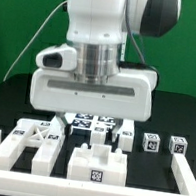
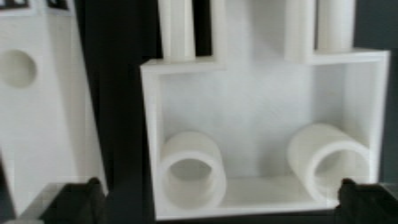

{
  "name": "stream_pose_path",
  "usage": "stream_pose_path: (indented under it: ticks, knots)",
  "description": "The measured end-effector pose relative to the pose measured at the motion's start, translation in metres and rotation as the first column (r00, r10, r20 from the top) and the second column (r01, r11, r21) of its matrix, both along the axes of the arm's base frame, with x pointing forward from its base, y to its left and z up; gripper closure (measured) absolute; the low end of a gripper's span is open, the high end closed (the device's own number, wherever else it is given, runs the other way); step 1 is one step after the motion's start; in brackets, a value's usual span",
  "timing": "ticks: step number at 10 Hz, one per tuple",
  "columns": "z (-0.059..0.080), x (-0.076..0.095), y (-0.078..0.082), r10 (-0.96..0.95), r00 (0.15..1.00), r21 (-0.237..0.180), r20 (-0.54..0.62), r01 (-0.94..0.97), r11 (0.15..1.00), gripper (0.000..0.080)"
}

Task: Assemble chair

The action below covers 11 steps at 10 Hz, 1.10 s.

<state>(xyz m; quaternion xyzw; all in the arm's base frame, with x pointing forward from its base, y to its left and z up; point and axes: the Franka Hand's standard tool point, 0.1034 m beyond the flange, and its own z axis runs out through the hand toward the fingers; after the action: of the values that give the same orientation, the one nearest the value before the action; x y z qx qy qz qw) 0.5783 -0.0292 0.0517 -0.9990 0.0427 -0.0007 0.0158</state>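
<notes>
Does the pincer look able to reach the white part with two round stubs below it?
Probably yes: the pincer is open and hangs right over the part, with nothing between them. One fingertip shows over the part, not beside it, so gripping may need a sideways shift.

Chair bars (image 2: 187, 30) run past the wrist view's edge.

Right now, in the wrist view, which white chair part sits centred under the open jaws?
The wide part with two round shapes; the other part, with one round hole, lies off to one side.
</notes>
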Motion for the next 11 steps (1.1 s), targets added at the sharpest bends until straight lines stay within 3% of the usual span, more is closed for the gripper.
stream_pose_path:
  ticks: [3, 5, 6, 7, 8, 9, 10, 11]
  knots:
    - [-0.029, -0.005, -0.002, 0.022, 1.0, -0.001, 0.004, -0.022, 1.0, 0.015]
    - [-0.029, -0.005, -0.002, 0.031, 1.0, -0.002, 0.004, -0.031, 1.0, 0.015]
    - [-0.03, -0.005, -0.002, 0.031, 1.0, -0.001, 0.003, -0.031, 1.0, 0.0259]
    - [-0.03, -0.005, -0.002, 0.031, 1.0, -0.001, 0.003, -0.031, 1.0, 0.0259]
    - [-0.03, -0.005, -0.002, 0.031, 1.0, -0.001, 0.003, -0.031, 1.0, 0.0498]
    - [-0.03, -0.005, -0.002, 0.031, 1.0, -0.001, 0.003, -0.031, 1.0, 0.0498]
    - [-0.03, -0.005, -0.002, 0.031, 1.0, -0.001, 0.003, -0.031, 1.0, 0.0703]
    - [-0.03, -0.005, -0.002, 0.031, 1.0, -0.001, 0.003, -0.031, 1.0, 0.0769]
